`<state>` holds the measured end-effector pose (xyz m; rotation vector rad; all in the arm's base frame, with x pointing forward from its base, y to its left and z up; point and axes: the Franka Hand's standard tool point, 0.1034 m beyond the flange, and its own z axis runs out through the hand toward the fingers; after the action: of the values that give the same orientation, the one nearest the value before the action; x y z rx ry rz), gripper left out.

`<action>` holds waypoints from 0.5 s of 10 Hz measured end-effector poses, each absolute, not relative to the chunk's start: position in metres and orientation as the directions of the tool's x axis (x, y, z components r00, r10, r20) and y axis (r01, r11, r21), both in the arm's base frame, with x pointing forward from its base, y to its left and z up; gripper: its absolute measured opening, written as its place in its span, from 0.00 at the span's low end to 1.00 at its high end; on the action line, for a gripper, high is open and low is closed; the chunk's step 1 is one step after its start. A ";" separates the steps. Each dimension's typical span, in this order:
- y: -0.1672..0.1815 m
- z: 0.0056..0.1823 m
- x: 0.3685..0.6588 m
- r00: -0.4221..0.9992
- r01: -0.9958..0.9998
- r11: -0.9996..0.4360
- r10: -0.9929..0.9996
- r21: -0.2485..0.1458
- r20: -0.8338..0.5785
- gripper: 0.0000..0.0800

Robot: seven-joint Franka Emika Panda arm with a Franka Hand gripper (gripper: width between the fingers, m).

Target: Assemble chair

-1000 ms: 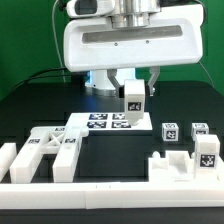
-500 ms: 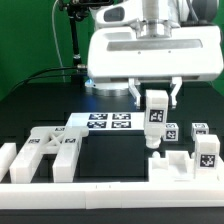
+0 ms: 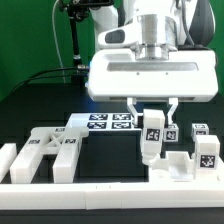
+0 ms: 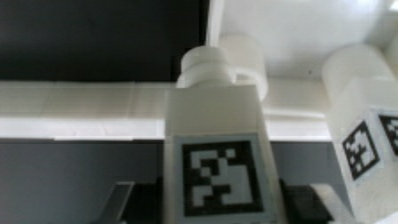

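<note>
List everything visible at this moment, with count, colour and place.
chair bar: one, white, tagged, upright in the end effector over the exterior view's right front.
chair frame part: one, white, tagged, flat at the exterior view's left front.
tagged blocks: three, white, exterior view's right.
notched part: one, white, below the chair bar.
marker board: one, white, table centre.
border rail: white, along the near edge.
table: one, black.
end effector: one, white, closed on the chair bar.
</note>
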<state>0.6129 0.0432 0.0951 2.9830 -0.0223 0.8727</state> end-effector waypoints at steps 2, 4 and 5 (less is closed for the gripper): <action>0.053 0.110 0.630 0.830 -0.017 -1.000 -0.007 0.013 0.557 0.36; 0.049 0.117 0.638 0.811 -0.023 -1.000 -0.010 0.014 0.585 0.36; 0.048 0.110 0.636 0.812 -0.023 -1.000 -0.008 0.019 0.584 0.36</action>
<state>0.6362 0.0477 0.1101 2.9658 -0.0253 0.9556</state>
